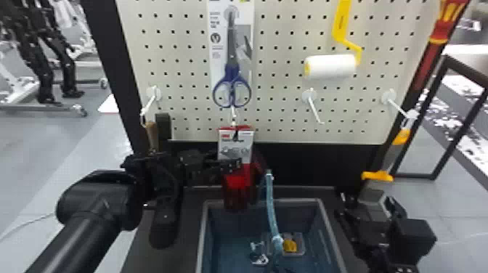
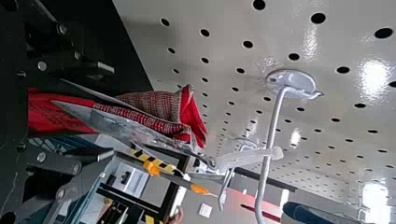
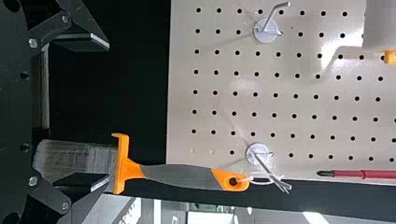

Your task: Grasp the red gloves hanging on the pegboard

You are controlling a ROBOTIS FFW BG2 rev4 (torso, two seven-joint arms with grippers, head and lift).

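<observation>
Now we see our left gripper [image 1: 234, 165] with its fingers apart, straddling the red gloves [image 1: 236, 188], which hang from a peg at the lower edge of the pegboard [image 1: 283, 72], under the scissors [image 1: 231, 90]; our right gripper [image 3: 88, 112] sits low, spread wide.

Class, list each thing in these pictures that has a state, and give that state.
Red gloves: hanging from a hook on the pegboard.
Left gripper: at the gloves, grip unclear.
Right gripper: open, empty.
Scissors: hanging, blades shut.
Paint roller: hanging.
Paintbrush: hanging from a hook.
</observation>
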